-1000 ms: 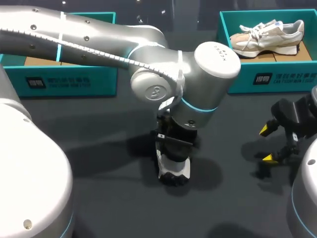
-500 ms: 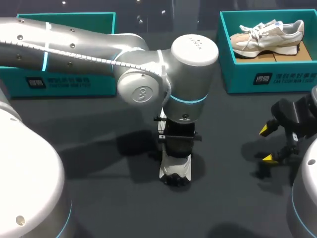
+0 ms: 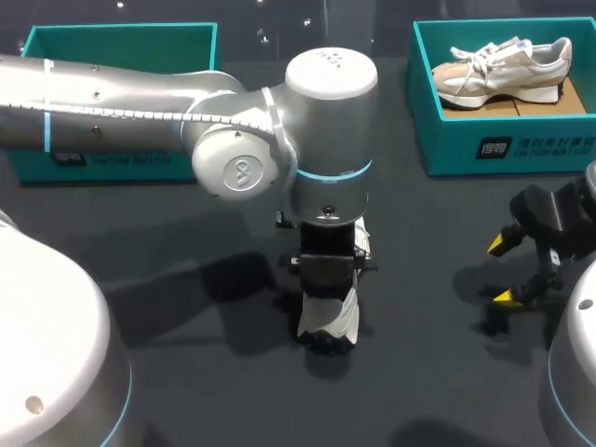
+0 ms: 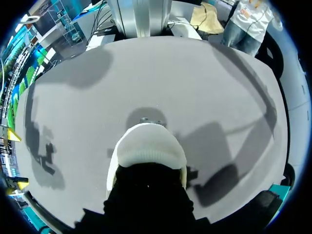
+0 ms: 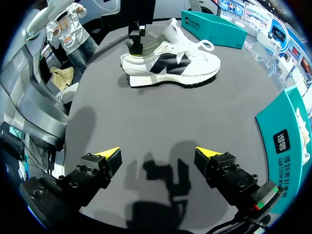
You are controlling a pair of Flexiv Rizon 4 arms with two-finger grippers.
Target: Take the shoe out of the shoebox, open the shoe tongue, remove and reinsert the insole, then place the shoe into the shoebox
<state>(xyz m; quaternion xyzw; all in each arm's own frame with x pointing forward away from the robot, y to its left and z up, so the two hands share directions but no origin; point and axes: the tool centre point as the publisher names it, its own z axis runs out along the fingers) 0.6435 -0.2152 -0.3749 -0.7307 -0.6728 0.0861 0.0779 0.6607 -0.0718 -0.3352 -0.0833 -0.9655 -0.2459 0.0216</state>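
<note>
A white shoe with a black side mark lies sole-down on the dark table in the middle. My left gripper comes straight down onto its heel end and is shut on the heel rim. In the left wrist view the shoe's rounded white end sticks out ahead of the black gripper body, and the tips are hidden. My right gripper hovers open and empty over bare table to the right of the shoe. The teal shoebox stands at the back left.
A second teal box at the back right holds a beige and white shoe. In the right wrist view that box's wall is close beside my right gripper. Open table lies between the white shoe and the right gripper.
My left arm's wrist and forearm have swung to the left above the shoe, turning the gripper a little. The shoe has stayed nearly in place. The right arm has not moved.
</note>
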